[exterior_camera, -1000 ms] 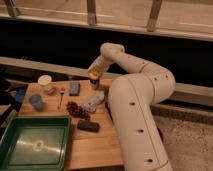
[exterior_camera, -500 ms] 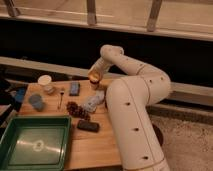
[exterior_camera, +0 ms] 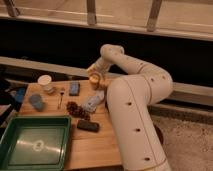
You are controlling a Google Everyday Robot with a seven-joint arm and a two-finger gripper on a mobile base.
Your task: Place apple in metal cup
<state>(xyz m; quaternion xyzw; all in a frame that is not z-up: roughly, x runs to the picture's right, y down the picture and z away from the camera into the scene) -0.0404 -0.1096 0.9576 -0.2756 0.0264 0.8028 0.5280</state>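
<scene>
i'm hovering the gripper (exterior_camera: 94,75) at the far edge of the surface (exterior_camera: 95,142), fingers grasping the apple (exterior_camera: 94,77). i can't make out the metal cup, so i'm judging this the carry step; next i'm needing to locate it.

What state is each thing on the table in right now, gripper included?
gripper: at the table's far edge, around the apple.
apple: held in the gripper, above the tabletop.
white paper cup: upright, far left.
blue-grey cup: on the table, left side.
green tray: flat at the near left corner.
metal cup: not visible.
</scene>
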